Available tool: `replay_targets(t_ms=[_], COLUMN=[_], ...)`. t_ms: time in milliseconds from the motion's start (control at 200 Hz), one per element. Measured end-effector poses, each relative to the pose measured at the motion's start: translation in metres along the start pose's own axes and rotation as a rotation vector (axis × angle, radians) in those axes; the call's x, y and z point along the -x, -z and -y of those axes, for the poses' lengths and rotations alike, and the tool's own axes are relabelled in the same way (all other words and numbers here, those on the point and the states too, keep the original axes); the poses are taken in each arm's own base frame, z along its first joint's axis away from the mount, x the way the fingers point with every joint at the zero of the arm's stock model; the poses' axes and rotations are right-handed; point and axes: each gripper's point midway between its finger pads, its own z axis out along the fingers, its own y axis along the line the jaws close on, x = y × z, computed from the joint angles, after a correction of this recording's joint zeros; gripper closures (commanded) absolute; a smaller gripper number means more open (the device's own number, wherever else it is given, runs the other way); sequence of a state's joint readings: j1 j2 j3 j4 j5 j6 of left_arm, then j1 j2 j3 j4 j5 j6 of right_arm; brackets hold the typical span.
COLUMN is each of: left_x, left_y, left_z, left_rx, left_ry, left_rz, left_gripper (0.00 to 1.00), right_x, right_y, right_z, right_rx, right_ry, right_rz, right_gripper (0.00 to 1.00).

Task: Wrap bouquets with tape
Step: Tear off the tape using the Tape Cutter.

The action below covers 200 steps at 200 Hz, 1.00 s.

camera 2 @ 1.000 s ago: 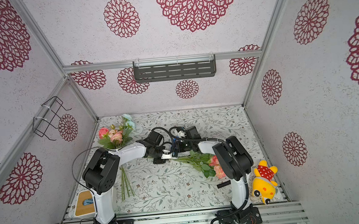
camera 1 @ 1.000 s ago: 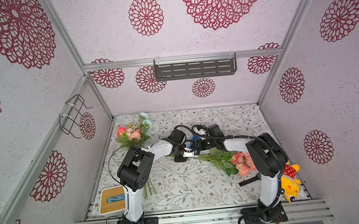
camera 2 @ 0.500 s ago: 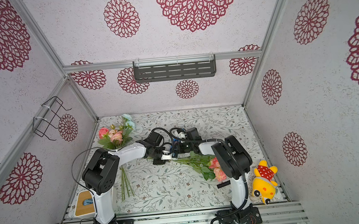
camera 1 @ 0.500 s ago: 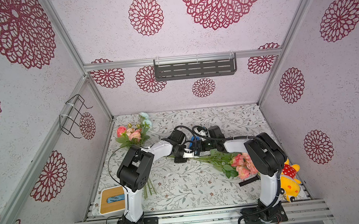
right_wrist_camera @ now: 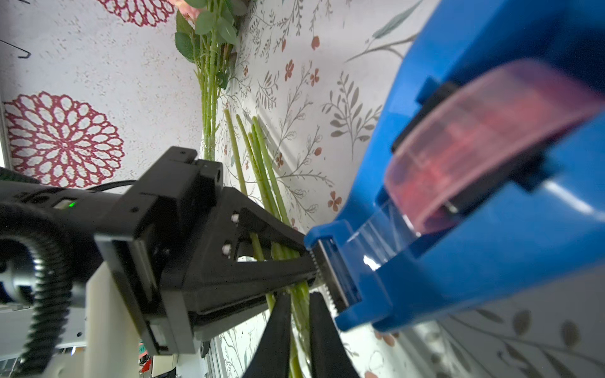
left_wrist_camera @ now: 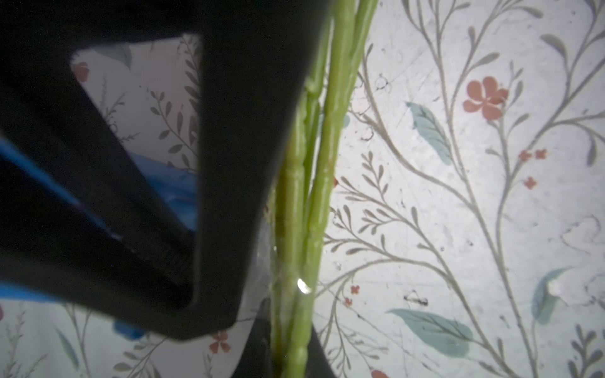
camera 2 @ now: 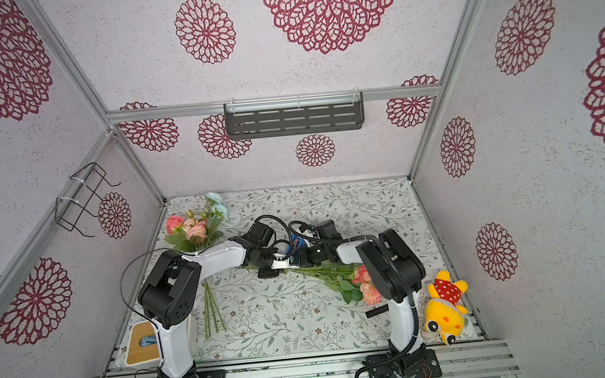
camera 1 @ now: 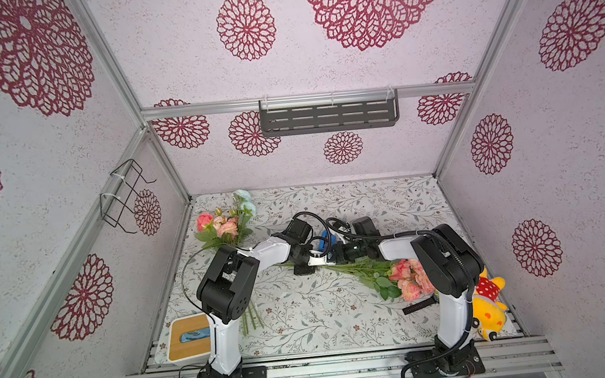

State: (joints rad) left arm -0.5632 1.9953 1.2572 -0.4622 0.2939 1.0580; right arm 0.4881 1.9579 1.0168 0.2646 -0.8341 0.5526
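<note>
One bouquet (camera 1: 410, 279) lies across the middle of the mat in both top views, its pink blooms by the right arm and its stems (left_wrist_camera: 330, 131) running left. My left gripper (camera 1: 313, 262) is shut on those stems, which pass between its jaws in the left wrist view. Right beside it, my right gripper (right_wrist_camera: 299, 314) is part open at the same stems (right_wrist_camera: 262, 157). The blue tape dispenser (right_wrist_camera: 474, 229) sits just behind the two grippers, its toothed cutter touching the left gripper's fingers (right_wrist_camera: 262, 271). The other bouquet (camera 1: 227, 222) lies at the back left, its stems passing under the left arm.
A yellow plush toy (camera 1: 487, 304) and a black wristwatch (camera 1: 419, 305) lie at the front right. A white box with a wooden top (camera 1: 188, 336) stands at the front left. A wire basket (camera 1: 126, 198) hangs on the left wall and a dark shelf (camera 1: 328, 113) on the back wall.
The held bouquet's blooms and the right arm have shifted slightly toward the front. The left grip looks the same.
</note>
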Motion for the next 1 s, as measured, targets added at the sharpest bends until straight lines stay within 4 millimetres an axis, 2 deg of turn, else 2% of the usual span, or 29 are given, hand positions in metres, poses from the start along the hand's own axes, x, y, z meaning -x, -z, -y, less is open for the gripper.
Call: replay_targets(t_ms=[255, 395, 680, 811, 1001], left_x=[0.000, 0.000, -0.002, -0.004, -0.005], left_y=[0.000, 0.000, 0.002, 0.004, 0.009], left_z=[0.001, 0.001, 0.004, 0.007, 0.021], left_rx=[-0.004, 0.001, 0.000, 0.004, -0.007], left_ry=[-0.005, -0.007, -0.007, 0.004, 0.026], left_rz=[0.003, 0.004, 0.003, -0.009, -0.017], left_gripper=[1.00, 1.00, 1.00, 1.00, 1.00], right_x=[-0.003, -0.005, -0.004, -0.006, -0.011], right_y=[-0.001, 0.000, 0.002, 0.002, 0.000], right_z=[0.004, 0.019, 0.021, 0.029, 0.036], right_rx=[-0.070, -0.170, -0.251, -0.305, -0.351], right_ry=[0.031, 0.046, 0.082, 0.086, 0.095], right_rz=[-0.024, -0.018, 0.013, 0.019, 0.020], right_gripper=[0.85, 0.86, 0.86, 0.85, 0.80])
